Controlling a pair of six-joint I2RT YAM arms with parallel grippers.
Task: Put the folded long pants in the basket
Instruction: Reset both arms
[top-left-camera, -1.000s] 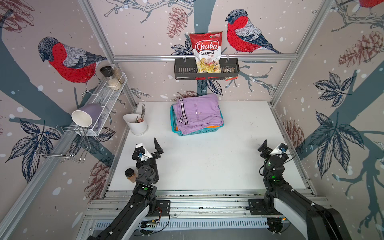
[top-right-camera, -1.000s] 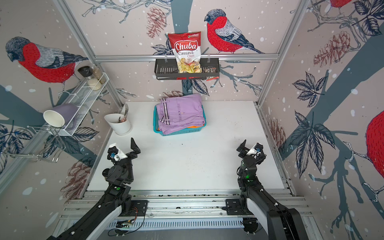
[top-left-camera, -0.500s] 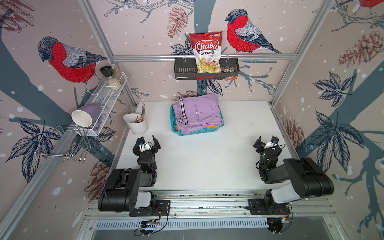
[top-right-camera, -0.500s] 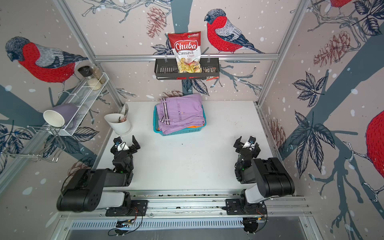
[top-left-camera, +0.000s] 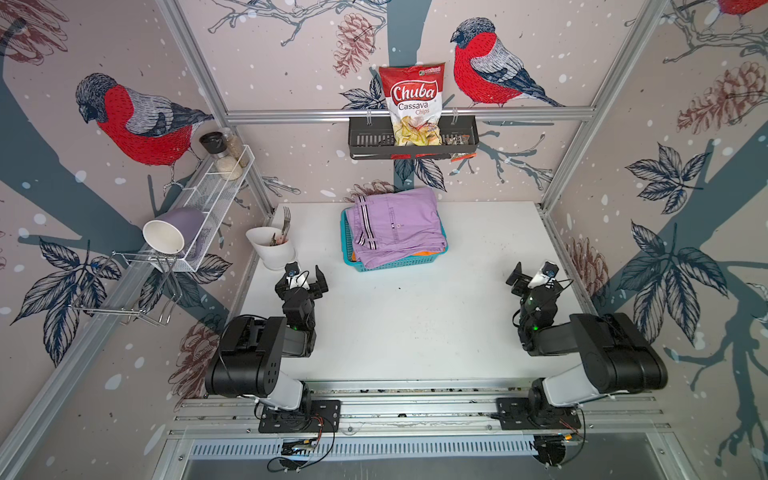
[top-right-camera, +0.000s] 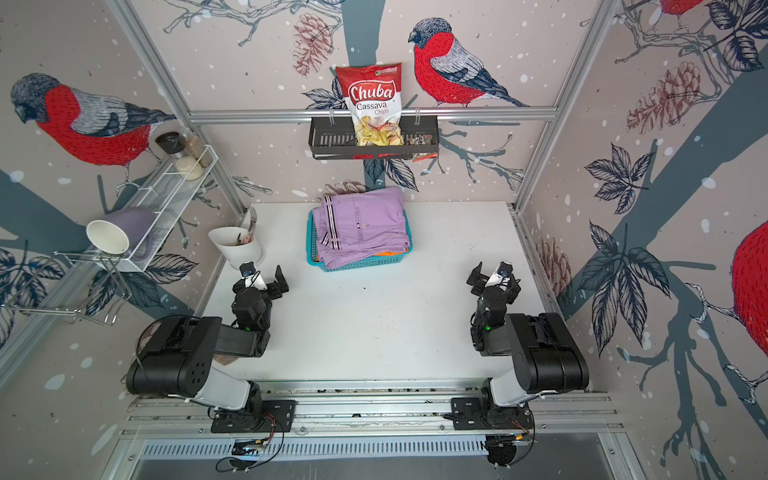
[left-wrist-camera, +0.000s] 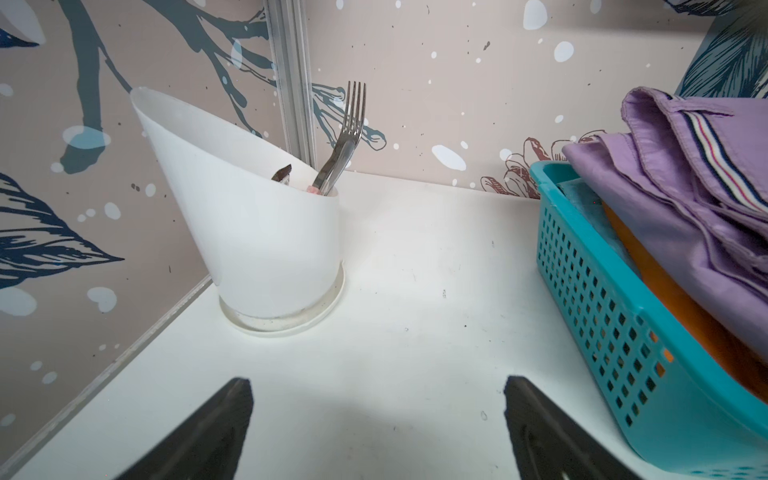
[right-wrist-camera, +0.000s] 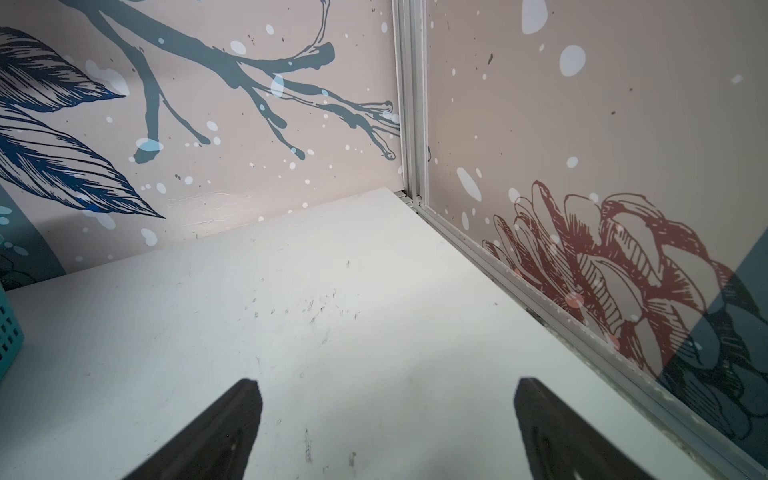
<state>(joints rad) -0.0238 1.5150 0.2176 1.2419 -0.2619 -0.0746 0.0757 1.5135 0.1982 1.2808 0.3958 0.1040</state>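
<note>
The turquoise basket (top-left-camera: 358, 266) (top-right-camera: 328, 266) stands at the back middle of the white table. Lilac long pants (top-left-camera: 395, 224) (top-right-camera: 361, 226) with striped trim lie on top of the pile in it and overhang the rim. Orange long pants (top-left-camera: 428, 252) (left-wrist-camera: 665, 286) peek out beneath. My left gripper (top-left-camera: 301, 282) (top-right-camera: 262, 283) (left-wrist-camera: 378, 399) is open and empty, near the basket's front left corner (left-wrist-camera: 602, 316). Far to the right, my right gripper (top-left-camera: 534, 278) (top-right-camera: 494, 279) (right-wrist-camera: 386, 399) is open over bare table. Both arms are folded near the front rail.
A white cutlery holder (top-left-camera: 270, 249) (left-wrist-camera: 257, 232) with a fork (left-wrist-camera: 345, 133) stands just beyond the left gripper by the left wall. A wire shelf (top-left-camera: 208, 199) holds a mug and jars. A black rack (top-left-camera: 365, 137) with a chips bag hangs on the back wall.
Both arms have folded back, elbows raised near the front rail, with the grippers staying open. The pants and basket have not moved.
</note>
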